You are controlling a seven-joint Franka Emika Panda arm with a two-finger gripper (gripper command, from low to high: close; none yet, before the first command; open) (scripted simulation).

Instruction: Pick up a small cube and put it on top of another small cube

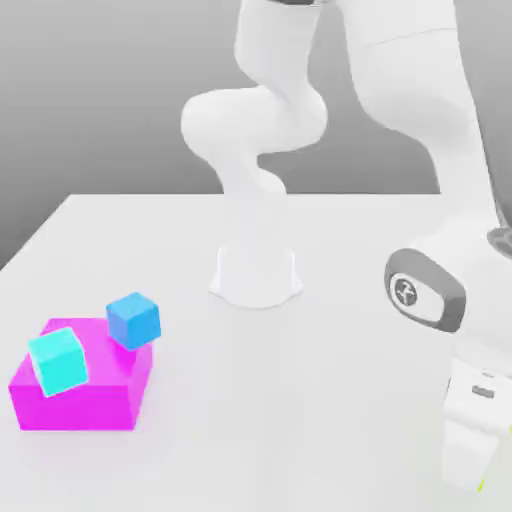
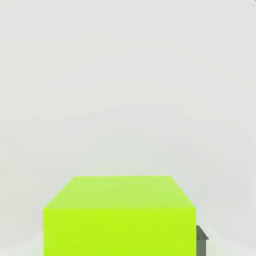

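Low over the white counter [image 1: 330,400] at the exterior view's right, the arm's pincer [image 1: 470,470] pinches a lime-green cube [image 2: 120,215], well apart from the blue cube [image 1: 134,320] and cyan cube [image 1: 57,361] perched on the magenta block [image 1: 85,400], a likely stacking spot.

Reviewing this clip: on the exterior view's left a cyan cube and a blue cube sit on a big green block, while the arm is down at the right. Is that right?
Not quite. The big block under the cyan cube and the blue cube is magenta, not green, as the exterior view shows. The green thing is a separate lime block in the hand view. The rest stands: the arm is low at the exterior view's right.
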